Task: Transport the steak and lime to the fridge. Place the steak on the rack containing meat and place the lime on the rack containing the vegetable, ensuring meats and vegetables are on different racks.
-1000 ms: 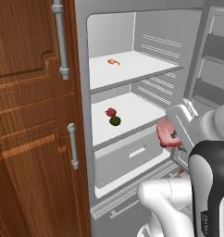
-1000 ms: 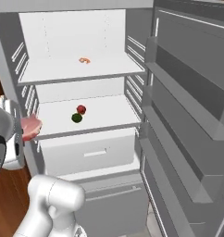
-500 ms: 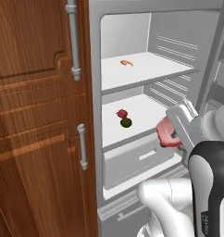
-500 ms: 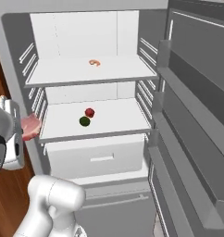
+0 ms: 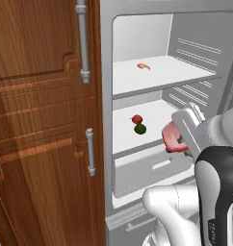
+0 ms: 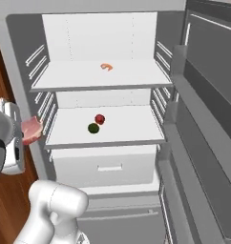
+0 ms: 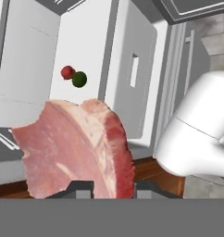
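**Steak in hand, top shelf is the target**

The steak is clamped in the gripper, held in the air just outside the open fridge, level with the lower shelf. That shelf already carries the lime touching the red vegetable — so the steak must not go there. The rack containing meat is the one above, where the small orange piece of meat lies towards the back. As I judge it, the arm should lift first, clear the shelf's front edge, then reach in and set the steak down on bare shelf beside the orange piece — releasing only once it rests flat.
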### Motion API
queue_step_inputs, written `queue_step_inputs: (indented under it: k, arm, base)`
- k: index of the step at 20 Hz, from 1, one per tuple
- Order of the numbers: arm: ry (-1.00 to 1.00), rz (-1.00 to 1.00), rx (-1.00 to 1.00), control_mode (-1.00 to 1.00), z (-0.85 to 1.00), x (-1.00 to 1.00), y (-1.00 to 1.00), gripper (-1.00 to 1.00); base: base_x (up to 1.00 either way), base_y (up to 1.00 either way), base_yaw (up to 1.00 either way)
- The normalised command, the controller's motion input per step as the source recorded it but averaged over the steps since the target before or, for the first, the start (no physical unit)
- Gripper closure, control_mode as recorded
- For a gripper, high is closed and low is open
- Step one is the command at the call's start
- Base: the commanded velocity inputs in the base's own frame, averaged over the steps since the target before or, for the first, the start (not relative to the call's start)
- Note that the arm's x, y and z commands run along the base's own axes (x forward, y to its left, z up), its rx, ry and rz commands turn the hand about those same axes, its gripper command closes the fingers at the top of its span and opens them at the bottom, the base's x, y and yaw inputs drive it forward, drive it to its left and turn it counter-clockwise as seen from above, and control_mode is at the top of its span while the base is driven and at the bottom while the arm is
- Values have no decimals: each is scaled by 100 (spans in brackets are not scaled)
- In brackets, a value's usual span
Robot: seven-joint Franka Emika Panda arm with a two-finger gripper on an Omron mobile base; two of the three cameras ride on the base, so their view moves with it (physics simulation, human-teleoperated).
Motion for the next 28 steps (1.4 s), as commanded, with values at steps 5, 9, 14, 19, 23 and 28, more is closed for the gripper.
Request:
queue_step_inputs:
  k: [5,9,14,19,23,28]
  arm:
    - [0,0,0,100,0,0,0,100]
    - [0,0,0,100,0,0,0,100]
    - [0,0,0,100,0,0,0,100]
    - [-8,0,0,-100,0,10,1,100]
    - [-13,0,0,-100,4,17,0,100]
    - [-27,-1,0,-100,26,1,0,100]
  base:
    - [35,-35,23]
    - [25,-38,22]
    - [14,-45,16]
    - [2,0,2]
    - [0,0,0]
    - [0,0,0]
